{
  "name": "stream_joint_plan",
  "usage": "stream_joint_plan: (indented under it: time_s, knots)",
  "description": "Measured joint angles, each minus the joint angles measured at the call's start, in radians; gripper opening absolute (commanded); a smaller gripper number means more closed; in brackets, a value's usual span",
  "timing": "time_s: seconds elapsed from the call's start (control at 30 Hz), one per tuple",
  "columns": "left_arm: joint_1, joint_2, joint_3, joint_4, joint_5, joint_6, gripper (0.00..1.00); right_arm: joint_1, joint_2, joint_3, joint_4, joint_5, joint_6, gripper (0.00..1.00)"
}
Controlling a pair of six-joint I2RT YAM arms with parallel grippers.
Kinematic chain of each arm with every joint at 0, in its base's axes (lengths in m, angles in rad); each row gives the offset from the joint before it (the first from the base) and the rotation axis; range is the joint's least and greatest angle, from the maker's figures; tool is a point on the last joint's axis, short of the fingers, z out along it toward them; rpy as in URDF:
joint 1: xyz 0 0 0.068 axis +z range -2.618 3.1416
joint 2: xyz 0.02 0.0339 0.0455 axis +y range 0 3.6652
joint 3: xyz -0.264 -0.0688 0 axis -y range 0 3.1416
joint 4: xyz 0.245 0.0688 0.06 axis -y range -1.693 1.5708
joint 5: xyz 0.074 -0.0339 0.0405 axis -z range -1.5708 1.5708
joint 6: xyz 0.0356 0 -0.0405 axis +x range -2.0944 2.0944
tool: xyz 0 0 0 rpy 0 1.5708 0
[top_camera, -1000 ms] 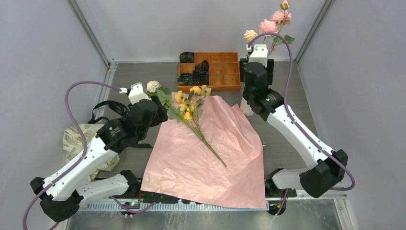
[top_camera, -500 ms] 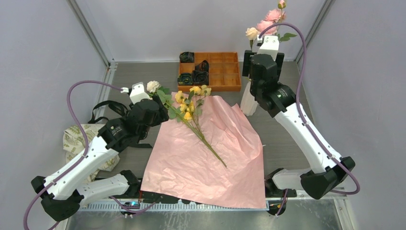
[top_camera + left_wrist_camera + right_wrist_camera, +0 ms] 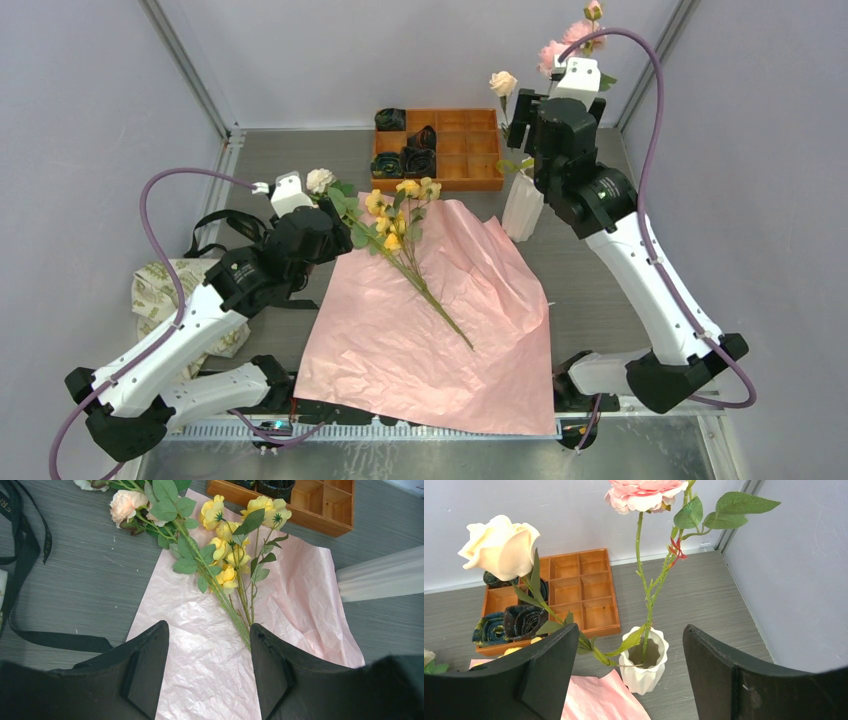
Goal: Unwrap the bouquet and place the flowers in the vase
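Vase (image 3: 639,677), white ribbed: holds a cream rose (image 3: 499,547) and a pink rose (image 3: 644,492), the right gripper (image 3: 629,635) spread empty above it so the stems stand free, while the yellow roses (image 3: 225,555) lie left of the vase on pink paper (image 3: 430,330) under the spread, empty left gripper (image 3: 207,627), likely next for pickup.

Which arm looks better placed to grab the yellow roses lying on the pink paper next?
Probably the left. The left claw hovers open well above and to the left of the stems of the yellow roses, while the right claw sits open above the vase, farther away.
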Motion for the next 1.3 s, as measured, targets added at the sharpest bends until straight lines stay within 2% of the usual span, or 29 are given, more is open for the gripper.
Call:
stream_joint_plan:
  time_s: [0.2,0.47,0.67,0.87,0.93,1.13,1.3]
  knots:
    - [0.000,0.000,0.000,0.000,0.000,0.000,0.61,0.000,-0.027,0.003,-0.018,-0.031,0.007,0.81]
    - [0.000,-0.006,0.002,-0.018,-0.026,0.005,0.62,0.009,-0.154,0.014,-0.037,-0.195,0.051,0.78]
    - [0.000,-0.047,0.030,-0.068,-0.095,0.019,0.64,0.116,-0.153,0.093,-0.049,-0.240,0.053,0.78]
    - [0.000,-0.113,0.085,-0.137,-0.206,0.027,0.64,0.385,0.031,0.272,-0.075,-0.188,-0.005,0.79]
    - [0.000,-0.143,0.097,-0.168,-0.249,0.025,0.64,0.434,0.114,0.320,-0.089,-0.180,-0.013,0.80]
    - [0.000,-0.218,0.109,-0.242,-0.347,0.021,0.65,0.462,0.310,0.306,-0.148,-0.225,0.018,0.77]
    - [0.000,-0.240,0.109,-0.250,-0.365,0.021,0.65,0.462,0.434,0.249,-0.196,-0.277,0.060,0.61]
